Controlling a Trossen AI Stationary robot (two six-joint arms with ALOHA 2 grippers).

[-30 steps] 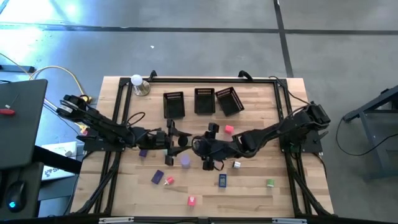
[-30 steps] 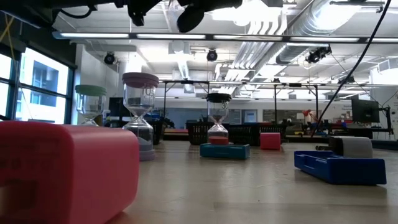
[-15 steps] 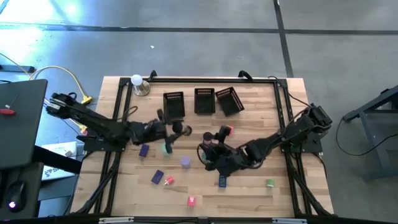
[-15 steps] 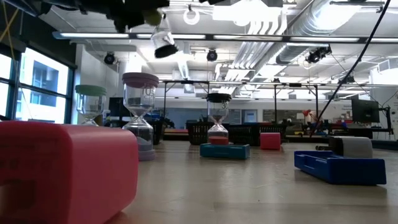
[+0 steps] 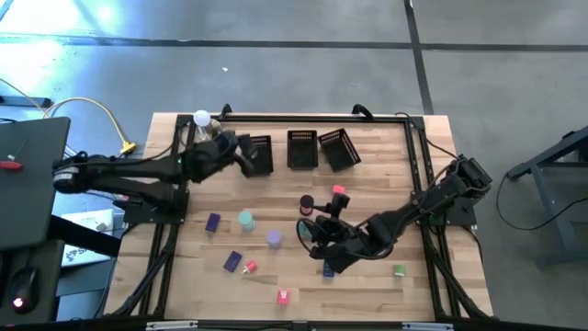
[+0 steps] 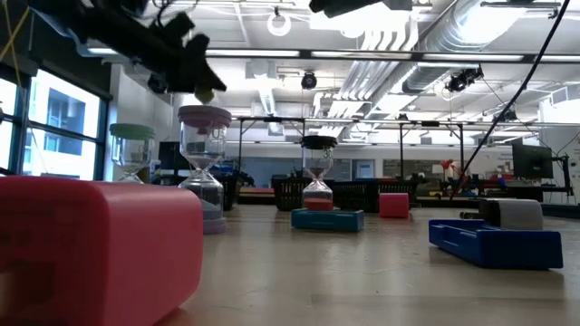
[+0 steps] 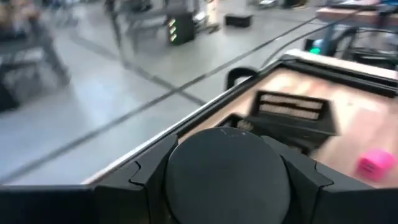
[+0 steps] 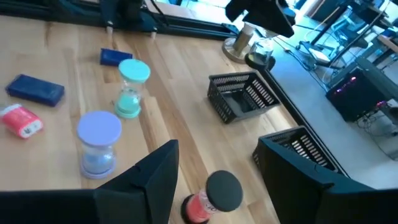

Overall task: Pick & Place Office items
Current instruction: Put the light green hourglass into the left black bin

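Note:
My left gripper [image 5: 244,153] is up by the left rim of the leftmost black mesh basket [image 5: 258,156], shut on a black round-capped piece [image 7: 227,177]. My right gripper [image 5: 310,230] hovers open over the table's middle. A black-capped red hourglass [image 8: 210,196] stands on the table ahead of its fingers, untouched. A teal hourglass [image 5: 245,219] and a purple hourglass [image 5: 274,238] stand upright on their bases nearby. Small blocks lie around: purple [image 5: 213,222], blue [image 5: 328,268], pink [image 5: 283,297], green [image 5: 400,270]. My left gripper pinches the piece's black round cap [image 7: 186,186] between its two fingers [image 7: 149,180], one on each side. The fingers reach out nearly level, slanting from the table's left toward its far edge. The piece is lifted clear of the table; what is below the cap is hidden.
Two more mesh baskets [image 5: 302,149] [image 5: 338,149] stand in a row along the far edge. A white ball on a metal base [image 5: 204,122] sits at the far left corner. A pink cube [image 5: 338,190] lies near the right gripper. A black frame rail [image 5: 312,117] borders the table.
My left gripper has swung from the table's middle toward the far edge to the leftmost basket, carrying the black-capped piece clear of the table and tipping up to nearly level. My right arm has shifted a little toward the near edge and turned its wrist.

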